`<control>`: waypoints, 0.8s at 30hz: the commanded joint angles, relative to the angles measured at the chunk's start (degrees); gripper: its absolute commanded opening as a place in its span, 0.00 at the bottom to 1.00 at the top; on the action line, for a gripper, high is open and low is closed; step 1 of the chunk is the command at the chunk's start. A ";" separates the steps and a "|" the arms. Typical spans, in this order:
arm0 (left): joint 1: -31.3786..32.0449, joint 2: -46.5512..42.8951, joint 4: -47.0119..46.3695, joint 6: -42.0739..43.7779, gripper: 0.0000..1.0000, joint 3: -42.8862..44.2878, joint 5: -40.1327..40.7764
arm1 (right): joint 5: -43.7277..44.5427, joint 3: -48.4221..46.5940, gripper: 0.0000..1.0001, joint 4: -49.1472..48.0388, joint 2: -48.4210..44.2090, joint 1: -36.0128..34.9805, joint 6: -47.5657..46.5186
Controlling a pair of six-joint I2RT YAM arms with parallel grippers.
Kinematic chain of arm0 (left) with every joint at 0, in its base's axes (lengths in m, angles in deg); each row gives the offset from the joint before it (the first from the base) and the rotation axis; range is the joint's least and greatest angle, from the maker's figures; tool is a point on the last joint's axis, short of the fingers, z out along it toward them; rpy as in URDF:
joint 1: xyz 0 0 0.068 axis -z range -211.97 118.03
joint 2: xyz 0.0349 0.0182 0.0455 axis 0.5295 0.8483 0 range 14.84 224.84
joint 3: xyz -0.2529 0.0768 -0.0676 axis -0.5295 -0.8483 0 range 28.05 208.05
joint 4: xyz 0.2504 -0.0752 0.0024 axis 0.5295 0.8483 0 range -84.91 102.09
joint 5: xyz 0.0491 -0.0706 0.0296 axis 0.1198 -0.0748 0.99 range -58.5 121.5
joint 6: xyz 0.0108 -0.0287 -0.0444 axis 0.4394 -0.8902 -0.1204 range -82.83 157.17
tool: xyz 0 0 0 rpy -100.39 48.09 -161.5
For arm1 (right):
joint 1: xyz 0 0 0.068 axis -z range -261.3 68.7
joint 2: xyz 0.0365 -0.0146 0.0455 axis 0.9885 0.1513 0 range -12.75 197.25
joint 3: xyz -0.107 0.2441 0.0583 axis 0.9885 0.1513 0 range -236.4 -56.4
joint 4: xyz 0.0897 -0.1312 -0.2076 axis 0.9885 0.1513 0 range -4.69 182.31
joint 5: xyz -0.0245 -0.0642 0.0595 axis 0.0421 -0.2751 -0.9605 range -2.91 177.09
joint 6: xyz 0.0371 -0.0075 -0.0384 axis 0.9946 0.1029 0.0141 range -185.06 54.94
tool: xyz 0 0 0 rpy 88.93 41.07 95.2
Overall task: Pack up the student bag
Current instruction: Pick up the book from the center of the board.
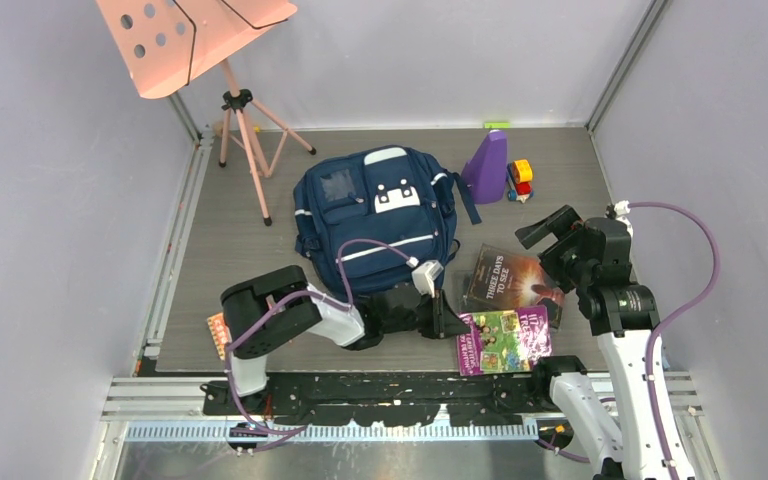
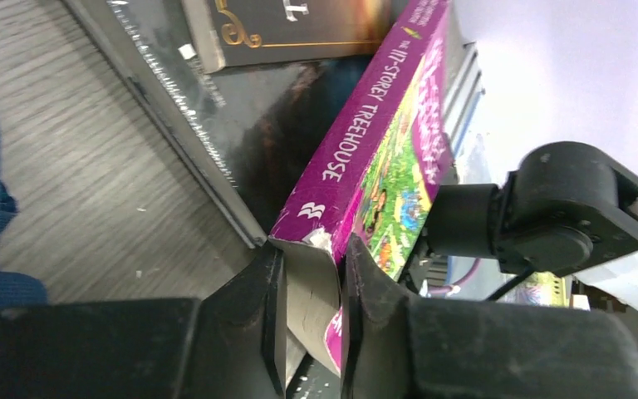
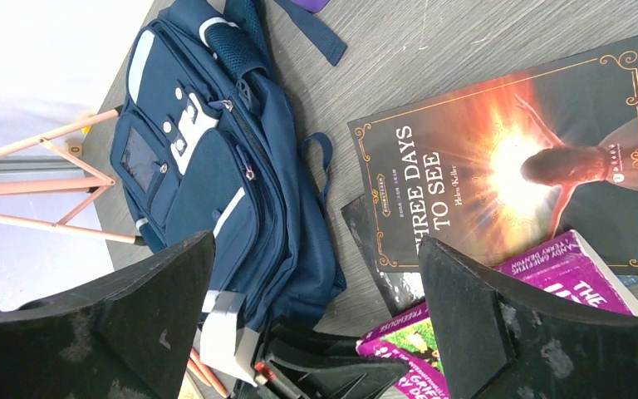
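1. Navy cloth backpack lies flat in the middle of the top view on the grey table. Its front pockets face up.
2. Left claw reaches in just below the backpack and is clamped on the corner of a purple book. One finger sits on the front cover and the other on the back cover. That book lies at the lower centre-right of the top view, partly over a dark book.
3. Right claw hangs over the dark book with its fingers wide apart, holding nothing.
4. The backpack looks soft and floppy, and probably light while unfilled. Lifted by a loose panel, it would likely sag and fold, and the smooth cloth may slide between the fingers. I cannot tell from these views whether the main compartment is open.
5. Firmer places to grip seem to be a stitched rim or a zip pull. Another is the strap loop on the side nearest the books. One claw would likely need to hold the mouth open while the other feeds the book in.
6. The purple book is stiff, but pinched at one corner it may swing.
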 commanded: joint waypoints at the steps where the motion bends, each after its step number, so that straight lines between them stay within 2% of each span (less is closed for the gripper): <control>1: 0.28 -4.51 -4.74 2.79 0.03 -2.45 1.78 | -0.60 -2.10 0.99 -2.30 -0.26 0.20 -1.48; 2: 0.35 -6.36 -4.73 3.71 0.00 -3.01 1.86 | -0.88 -2.08 0.99 -2.49 -0.12 0.20 -2.22; 5: 0.36 -12.71 -2.30 7.51 0.00 -4.24 2.06 | -3.31 -2.06 0.99 -4.23 0.56 0.20 -4.28; 9: 0.11 -22.19 7.55 14.46 0.00 -3.30 0.74 | -10.75 -2.10 0.99 -8.67 2.31 0.20 -8.29; 14: -3.00 -33.39 25.16 24.40 0.00 0.88 -6.59 | -27.15 -1.76 0.99 -17.15 5.83 0.20 -12.49; 20: -14.13 -42.30 50.02 34.23 0.00 11.13 -20.98 | -46.03 -0.16 0.99 -32.07 8.76 -0.10 -11.63; 24: -18.78 -43.84 67.04 42.41 0.00 19.69 -27.22 | -50.43 -0.35 0.99 -34.88 10.82 -5.72 -13.98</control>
